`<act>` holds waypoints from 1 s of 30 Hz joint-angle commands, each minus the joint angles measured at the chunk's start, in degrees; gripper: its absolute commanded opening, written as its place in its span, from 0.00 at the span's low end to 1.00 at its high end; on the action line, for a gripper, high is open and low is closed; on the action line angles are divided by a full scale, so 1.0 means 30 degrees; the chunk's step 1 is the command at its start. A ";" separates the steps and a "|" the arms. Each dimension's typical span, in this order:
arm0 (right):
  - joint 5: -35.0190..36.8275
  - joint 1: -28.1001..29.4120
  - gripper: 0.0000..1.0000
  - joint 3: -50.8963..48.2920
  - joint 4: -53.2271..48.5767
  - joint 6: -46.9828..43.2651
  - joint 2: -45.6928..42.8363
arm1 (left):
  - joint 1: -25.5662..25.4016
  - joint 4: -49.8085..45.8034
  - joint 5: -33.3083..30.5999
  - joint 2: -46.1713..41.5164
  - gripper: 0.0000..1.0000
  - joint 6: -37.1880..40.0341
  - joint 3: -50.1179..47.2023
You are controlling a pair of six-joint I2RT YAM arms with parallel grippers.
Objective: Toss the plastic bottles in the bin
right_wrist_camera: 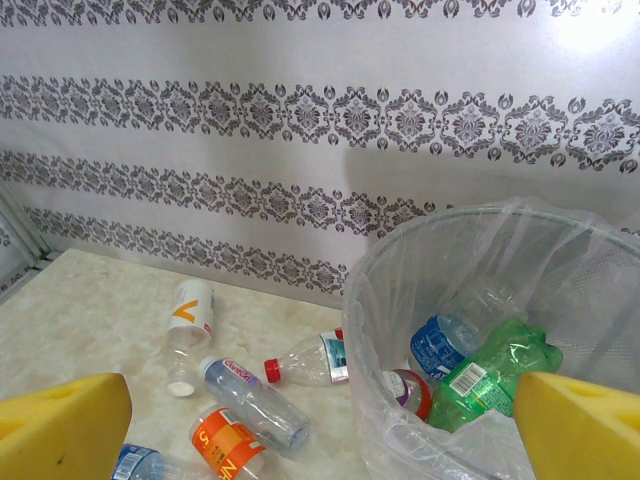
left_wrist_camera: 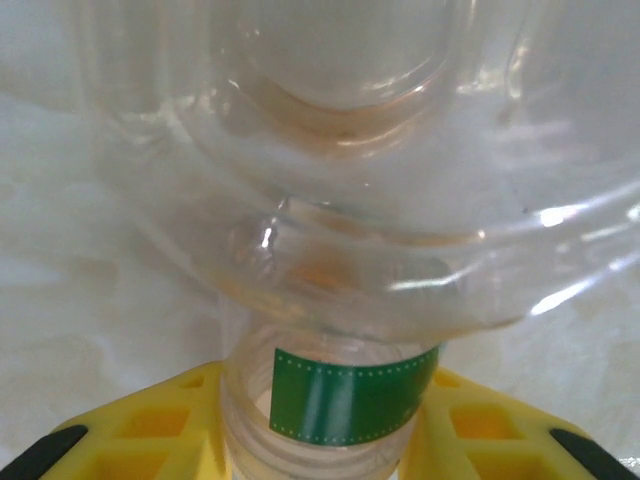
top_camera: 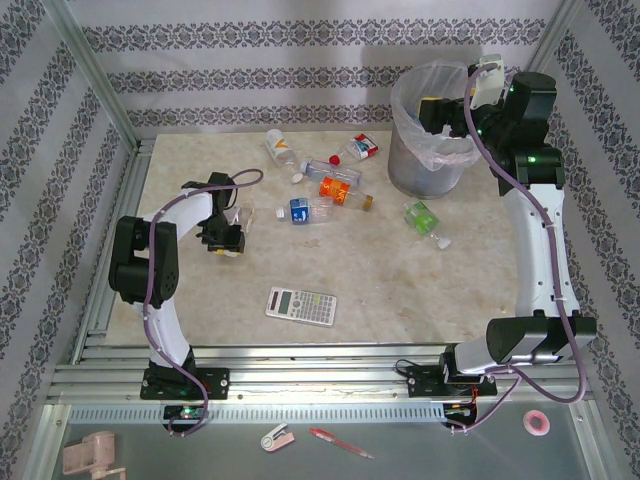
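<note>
Walls (right_wrist_camera: 300, 110): white w/ grey damask bands. Table (top_camera: 400, 280): beige, marbled. Bin (top_camera: 415, 175): grey, whitish liner. Near left, clear bottle (left_wrist_camera: 350, 200) w/ green label strip. Mid-table: orange-label bottle (top_camera: 340, 189), blue-label bottle (top_camera: 305, 209); right of those, green bottle (top_camera: 421, 215). Calculator (top_camera: 301, 305): grey.

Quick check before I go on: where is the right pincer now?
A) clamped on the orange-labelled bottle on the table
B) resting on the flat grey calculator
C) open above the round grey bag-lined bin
C: in the top view the right pincer hangs over the round grey bag-lined bin, and its wrist view looks into that bin between wide-apart yellow fingers holding nothing.
</note>
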 commanded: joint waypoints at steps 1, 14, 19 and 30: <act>0.0156 0.0090 0.98 -0.0127 0.0032 -0.0354 -0.0590 | 0.0218 0.0047 0.0334 -0.1429 0.27 0.0327 -0.0410; -0.0684 0.0173 0.98 -0.0189 0.0078 0.0205 -0.0635 | -0.0679 0.2138 0.0685 -0.8172 0.25 0.0873 -0.2310; -0.1923 0.0314 0.98 0.0035 0.0108 0.1008 -0.0550 | -0.1853 0.3973 0.1129 -0.9903 0.24 0.1036 -0.2294; -0.6250 0.1493 0.98 0.0497 -0.0175 0.3921 0.0068 | -0.5819 0.6964 0.1206 -1.0565 0.21 0.1400 -0.1125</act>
